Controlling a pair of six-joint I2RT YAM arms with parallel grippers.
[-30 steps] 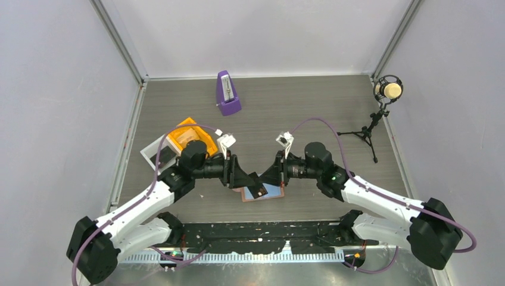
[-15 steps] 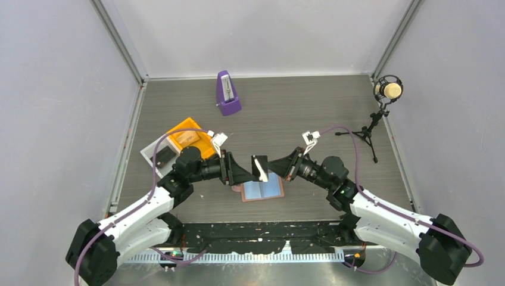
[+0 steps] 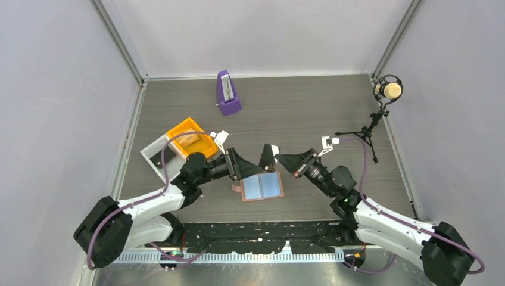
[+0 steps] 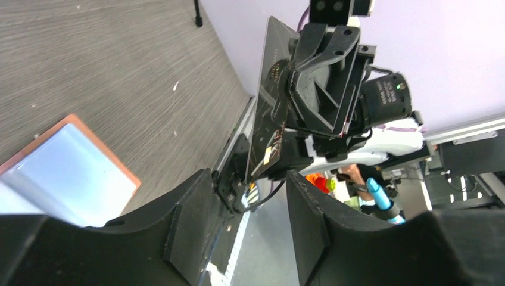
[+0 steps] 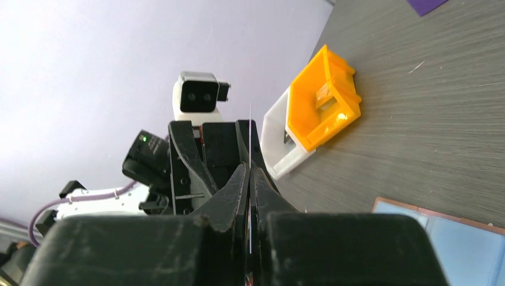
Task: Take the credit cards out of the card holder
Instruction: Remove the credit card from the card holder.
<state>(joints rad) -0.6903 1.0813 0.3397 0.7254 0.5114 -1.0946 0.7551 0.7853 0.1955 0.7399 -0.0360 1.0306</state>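
Note:
The card holder point(image 3: 262, 187) lies spread open on the table, blue-grey faces up with a salmon rim, and also shows in the left wrist view point(image 4: 65, 173) and the right wrist view point(image 5: 452, 238). My right gripper point(image 3: 279, 158) is shut on a dark credit card point(image 3: 267, 158), held upright above the holder's far edge. In the right wrist view the card point(image 5: 250, 128) runs edge-on between the closed fingers of that gripper point(image 5: 250, 173). My left gripper point(image 3: 250, 167) faces the card point(image 4: 271, 107) from the left, a short gap away. It point(image 4: 247, 196) is open and holds nothing.
An orange tray point(image 3: 192, 138) rests beside a white box point(image 3: 156, 152) behind the left arm. A purple metronome point(image 3: 227, 93) stands at the back. A microphone on a small tripod point(image 3: 387, 90) stands at the back right corner.
The card was low over the holder between both grippers. The right gripper has raised it up and back to the right. The left gripper has come off the card.

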